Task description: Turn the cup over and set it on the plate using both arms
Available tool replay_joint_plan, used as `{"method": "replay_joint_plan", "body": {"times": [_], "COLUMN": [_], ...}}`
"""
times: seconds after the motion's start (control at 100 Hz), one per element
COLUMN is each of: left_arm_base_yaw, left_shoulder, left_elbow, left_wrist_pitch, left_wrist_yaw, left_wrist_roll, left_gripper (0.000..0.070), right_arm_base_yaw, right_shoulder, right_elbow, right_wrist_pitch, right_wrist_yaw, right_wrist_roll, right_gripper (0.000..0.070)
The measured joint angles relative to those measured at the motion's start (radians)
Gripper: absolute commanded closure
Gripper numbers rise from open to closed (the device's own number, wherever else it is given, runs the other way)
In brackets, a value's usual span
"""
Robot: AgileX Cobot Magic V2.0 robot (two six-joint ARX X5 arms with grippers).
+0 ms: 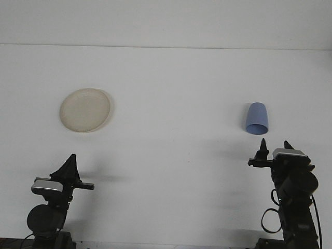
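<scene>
Blue cup inverted, right hand open near it

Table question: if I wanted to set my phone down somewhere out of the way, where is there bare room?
Most of the white table is bare. The widest free patch lies between the cream plate on the left and the blue cup on the right. The far strip behind both is bare too. It is tightest just in front of the cup, where the right gripper stands open.

The table lies bare between the plate on the left and the cup on the right. The right gripper stands near the cup, fingers parted, nothing between them.
</scene>
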Motion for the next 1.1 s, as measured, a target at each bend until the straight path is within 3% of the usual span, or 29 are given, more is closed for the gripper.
{"method": "replay_joint_plan", "body": {"times": [0.28,0.44,0.59,0.71,0.98,1.04,1.1], "left_arm_base_yaw": [0.0,0.0,0.0,0.0,0.0,0.0,0.0], "left_shoulder": [0.0,0.0,0.0,0.0,0.0,0.0,0.0], "left_elbow": [0.0,0.0,0.0,0.0,0.0,0.0,0.0], "left_wrist_pitch": [0.0,0.0,0.0,0.0,0.0,0.0,0.0], "left_wrist_yaw": [0.0,0.0,0.0,0.0,0.0,0.0,0.0], "left_wrist_roll": [0.0,0.0,0.0,0.0,0.0,0.0,0.0], "left_gripper": [0.0687,0.0687,0.0687,0.0687,0.0687,0.0687,0.0687], "right_arm_base_yaw": [0.0,-0.001,-0.018,-0.046,-0.096,-0.096,-0.096], "right_shoulder": [0.37,0.585,0.751,0.869,1.067,1.089,1.101], "right_elbow": [0.0,0.0,0.0,0.021,0.203,0.238,0.264], "right_wrist_pitch": [0.241,0.439,0.647,0.778,0.795,0.794,0.783], "right_wrist_yaw": [0.005,0.065,0.073,0.07,0.002,0.0,0.0], "right_wrist_roll": [-0.102,-0.162,-0.217,-0.26,-0.291,-0.293,-0.293], "right_gripper": [0.0203,0.0203,0.0203,0.0204,0.0207,0.0254,0.039]}}
